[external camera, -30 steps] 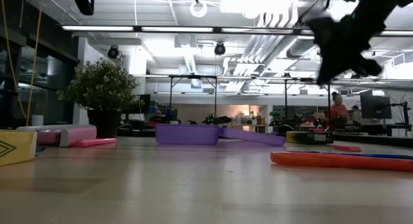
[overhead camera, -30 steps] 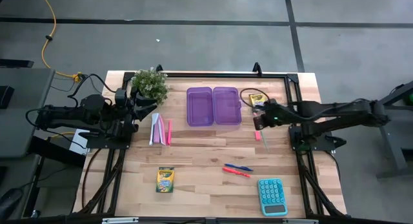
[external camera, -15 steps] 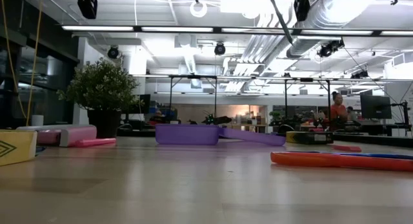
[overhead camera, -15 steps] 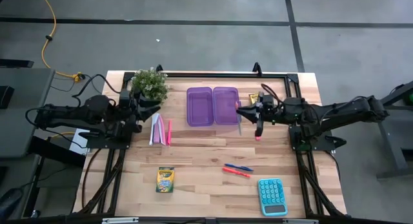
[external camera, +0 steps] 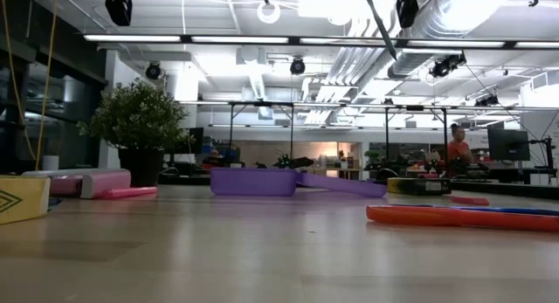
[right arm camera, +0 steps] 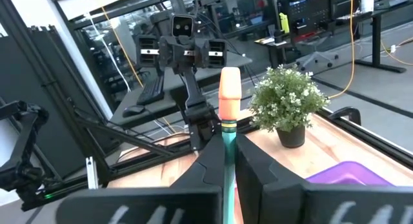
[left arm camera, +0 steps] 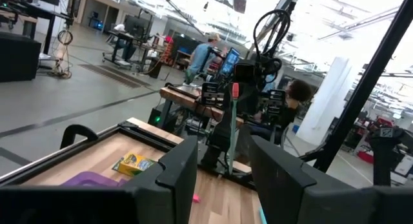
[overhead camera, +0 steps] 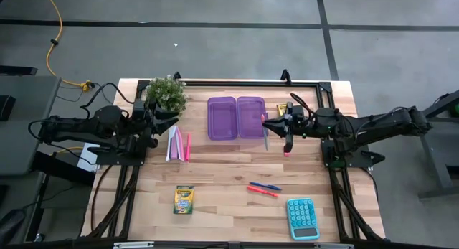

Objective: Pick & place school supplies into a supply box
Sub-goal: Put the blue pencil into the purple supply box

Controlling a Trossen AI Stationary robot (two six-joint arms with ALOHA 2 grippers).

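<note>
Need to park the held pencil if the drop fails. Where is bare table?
Bare wood lies between the crayon box and the red and blue pens, also below the purple supply box. Crowded: around the right gripper beside that box.

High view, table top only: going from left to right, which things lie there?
Potted plant → pink-and-white booklet → pink marker → purple supply box → right end effector holding a green pencil → teal calculator.
</note>
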